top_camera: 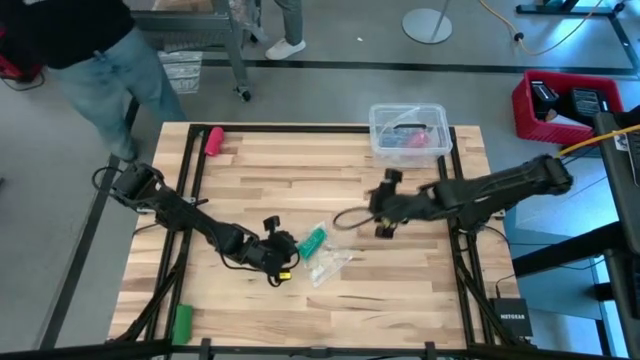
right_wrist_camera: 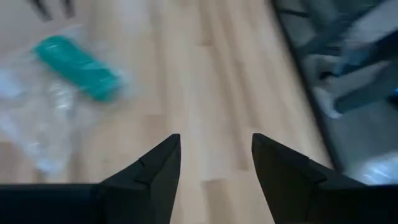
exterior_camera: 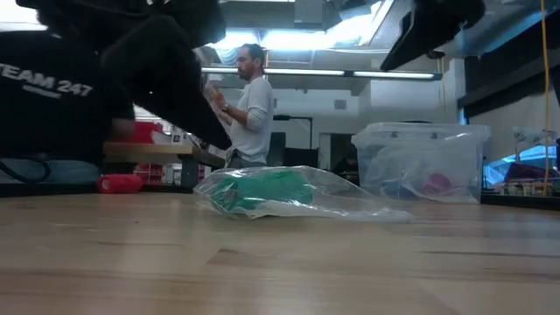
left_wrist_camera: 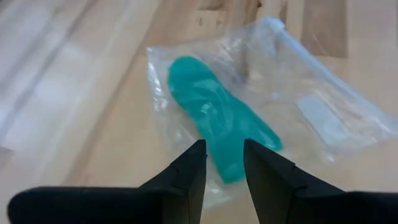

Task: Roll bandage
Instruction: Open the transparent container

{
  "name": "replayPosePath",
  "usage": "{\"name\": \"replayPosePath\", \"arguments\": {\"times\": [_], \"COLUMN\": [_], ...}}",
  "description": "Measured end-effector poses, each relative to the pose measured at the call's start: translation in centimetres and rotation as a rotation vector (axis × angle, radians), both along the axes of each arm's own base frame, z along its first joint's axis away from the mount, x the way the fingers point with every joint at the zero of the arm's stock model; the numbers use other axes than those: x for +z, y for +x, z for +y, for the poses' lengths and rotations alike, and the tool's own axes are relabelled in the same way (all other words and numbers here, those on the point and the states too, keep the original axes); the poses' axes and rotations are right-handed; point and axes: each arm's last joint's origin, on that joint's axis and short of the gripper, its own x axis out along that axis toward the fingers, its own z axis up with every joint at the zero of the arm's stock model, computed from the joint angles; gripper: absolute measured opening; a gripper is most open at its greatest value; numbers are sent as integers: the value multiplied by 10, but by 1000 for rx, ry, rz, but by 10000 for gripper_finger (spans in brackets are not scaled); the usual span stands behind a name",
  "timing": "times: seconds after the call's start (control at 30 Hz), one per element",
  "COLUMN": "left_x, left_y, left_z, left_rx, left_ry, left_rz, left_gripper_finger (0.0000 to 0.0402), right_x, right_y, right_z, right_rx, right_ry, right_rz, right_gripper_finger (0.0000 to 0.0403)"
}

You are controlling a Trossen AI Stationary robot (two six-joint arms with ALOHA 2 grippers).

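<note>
Teal-green bandage [top_camera: 313,240] sealed inside a clear plastic bag [top_camera: 331,262], lying near the middle of the wooden table [top_camera: 420,290], a little toward the front. Left gripper [top_camera: 283,248] just beside the bag's left end, fingers [left_wrist_camera: 189,171] parted by a narrow gap, nothing between them, tips hovering over the near edge of the plastic. Right gripper [top_camera: 381,206] up and to the right of the bag, apart from it, jaws partly open and empty above bare boards.

Elsewhere: pink-red roll [top_camera: 214,139] at the table's far left corner; small bright-green roll [top_camera: 182,321] at the near left edge; clear lidded plastic bin [top_camera: 409,131] at the far right, with something pink inside. Red crate [top_camera: 567,105] on the floor beyond the right side. Person in jeans [top_camera: 105,80] standing past the far left corner; another person [exterior_camera: 249,105] visible in the room behind.
</note>
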Motion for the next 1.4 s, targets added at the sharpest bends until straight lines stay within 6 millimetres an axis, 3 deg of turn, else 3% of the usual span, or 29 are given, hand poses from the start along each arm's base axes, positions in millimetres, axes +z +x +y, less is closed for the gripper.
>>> {"name": "replayPosePath", "arguments": {"times": [0.27,0.47,0.67,0.87,1.1,1.4], "left_x": [13,15,15,15,15,15], "left_y": [5,9,10,10,10,10], "left_z": [23,36,41,41,41,39], "left_rx": [14,31,41,37,22,18], "left_ry": [81,108,114,118,134,130], "left_rz": [-13,-4,-3,-3,5,4], "left_gripper_finger": [100,100,100,100,100,100], "right_x": [40,57,68,52,31,25], "right_y": [-46,-59,-73,-82,-76,-73], "right_z": [-56,-118,-184,-228,-247,-251], "right_rx": [-233,-351,-416,-390,-328,-286], "right_ry": [-176,-287,-185,32,74,24], "right_rz": [-79,38,155,288,407,420], "right_gripper_finger": [202,202,202,202,202,201]}}
